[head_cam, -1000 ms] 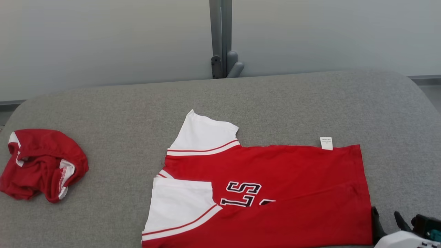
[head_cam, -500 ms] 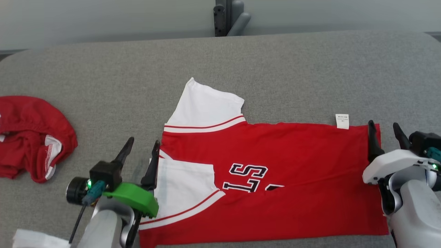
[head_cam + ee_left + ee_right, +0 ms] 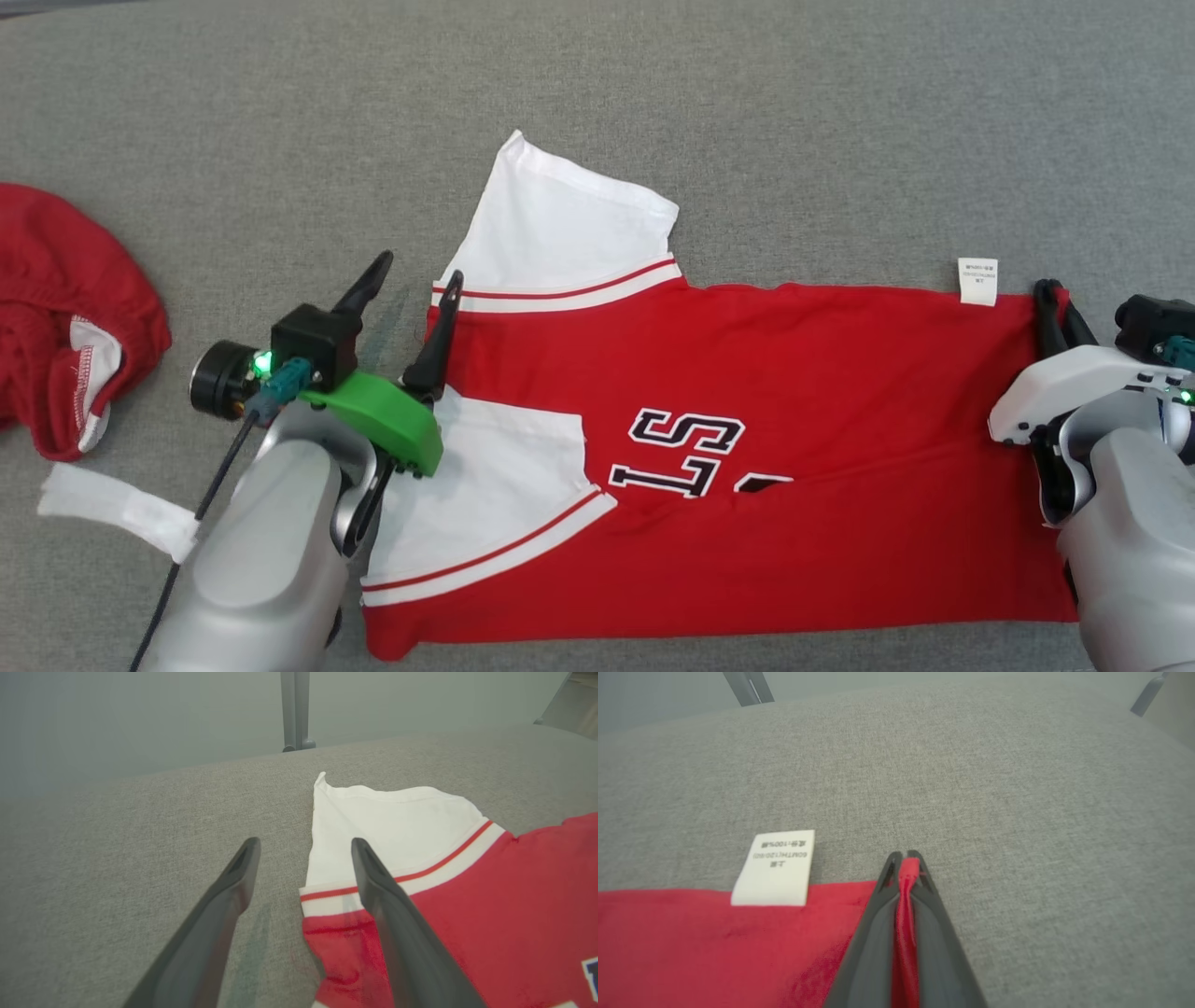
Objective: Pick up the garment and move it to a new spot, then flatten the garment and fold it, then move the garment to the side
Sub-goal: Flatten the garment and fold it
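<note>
The garment [image 3: 794, 420] is a red jersey with white sleeves and black lettering, lying folded lengthwise and flat on the grey surface. My left gripper [image 3: 411, 280] stands open at the jersey's left edge: one finger rests over the red cloth below the white sleeve [image 3: 387, 816], the other over bare fabric. In the left wrist view the left gripper [image 3: 303, 847] straddles that edge. My right gripper [image 3: 1053, 297] is shut on the jersey's far right corner. The right wrist view shows the right gripper [image 3: 903, 858] with red cloth pinched between its fingers, next to a white care label [image 3: 777, 868].
A second crumpled red and white garment [image 3: 65, 308] lies at the far left. A white tag hangs on my left arm's cable. The grey padded surface [image 3: 840, 140] stretches bare beyond the jersey, with a grey post [image 3: 294, 711] at its far edge.
The head camera tilted down, shifting the whole view. Both arms came in along the jersey's ends. The right gripper's jaws shut on the far right corner; the left gripper stays open.
</note>
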